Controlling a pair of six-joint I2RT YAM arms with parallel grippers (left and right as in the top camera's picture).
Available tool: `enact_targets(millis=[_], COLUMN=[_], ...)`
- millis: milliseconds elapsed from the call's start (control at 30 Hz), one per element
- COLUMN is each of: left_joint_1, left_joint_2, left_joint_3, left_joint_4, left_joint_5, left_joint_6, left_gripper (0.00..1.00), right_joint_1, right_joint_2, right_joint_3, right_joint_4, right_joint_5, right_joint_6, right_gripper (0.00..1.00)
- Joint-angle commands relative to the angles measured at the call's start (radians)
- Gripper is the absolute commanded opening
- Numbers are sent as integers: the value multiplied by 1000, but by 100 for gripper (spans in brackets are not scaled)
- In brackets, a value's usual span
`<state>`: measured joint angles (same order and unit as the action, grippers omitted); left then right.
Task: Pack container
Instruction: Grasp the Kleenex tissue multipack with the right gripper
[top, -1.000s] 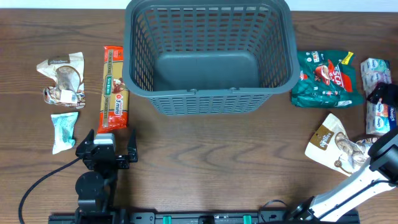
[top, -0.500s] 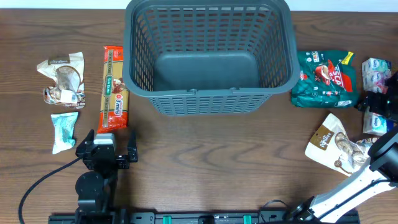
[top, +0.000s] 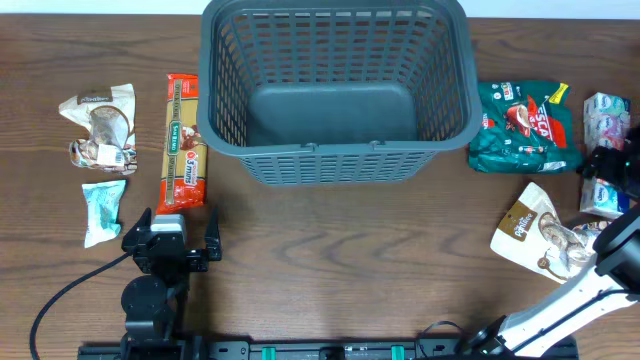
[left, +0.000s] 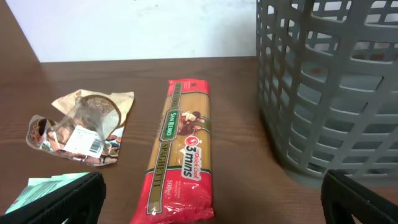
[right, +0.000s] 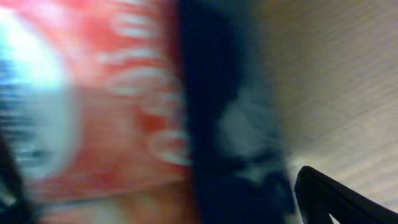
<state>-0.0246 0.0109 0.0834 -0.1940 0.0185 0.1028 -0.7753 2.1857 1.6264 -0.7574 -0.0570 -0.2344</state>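
Observation:
The container (top: 336, 160), a large dark grey slotted basket, stands empty at the back centre; its wall shows at the right of the left wrist view (left: 323, 93). My left gripper (top: 175, 228) is open and empty, just in front of a long red and yellow spaghetti packet (top: 184, 145) that also shows in the left wrist view (left: 180, 155). My right gripper (top: 610, 165) is at the far right edge at one long white and blue packet (top: 603, 112). In the right wrist view it (right: 158, 186) is open, with the same packet, blurred red and white, very close between the fingers.
A crumpled brown and white packet (top: 98, 125) and a teal packet (top: 103, 208) lie left of the spaghetti. A green snack bag (top: 525, 125) and a white and gold pouch (top: 540, 232) lie right of the basket. A black cable trails at the front left.
My right gripper has shifted a little toward the front at the long packet at the right edge. The left arm has not moved.

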Motion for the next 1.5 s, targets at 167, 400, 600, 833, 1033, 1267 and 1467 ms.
enact_targets(millis=[167,400,600,833,1033,1267,1467], left_joint_1=[-4,-4,-4,-4,-4,-4,-4], left_joint_2=[-7,-7,-7,-7,-7,-7,-7], left_joint_3=[-16,-16,-16,-16,-16,-16,-16], left_joint_4=[-29,-29,-29,-29,-29,-29,-29], left_joint_5=[-8,-8,-8,-8,-8,-8,-8], left_joint_6=[6,6,6,6,6,6,6], left_gripper=[99,99,99,98,99,99,99], right_joint_1=[-56,-55,-36,21,73,140,192], right_joint_2=[14,14,14,-7,-107,-326,-439], right_joint_3=[-6,-6,-6,-5,-3,23,205], right_joint_4=[2,-21,-39,-57,-58,-93,-266], right_joint_5=[76,75,11,-28,-25,-5,23], right_joint_6=[130,124,80,52,54,77,77], right_gripper=[27,1,1,1,2,1,1])
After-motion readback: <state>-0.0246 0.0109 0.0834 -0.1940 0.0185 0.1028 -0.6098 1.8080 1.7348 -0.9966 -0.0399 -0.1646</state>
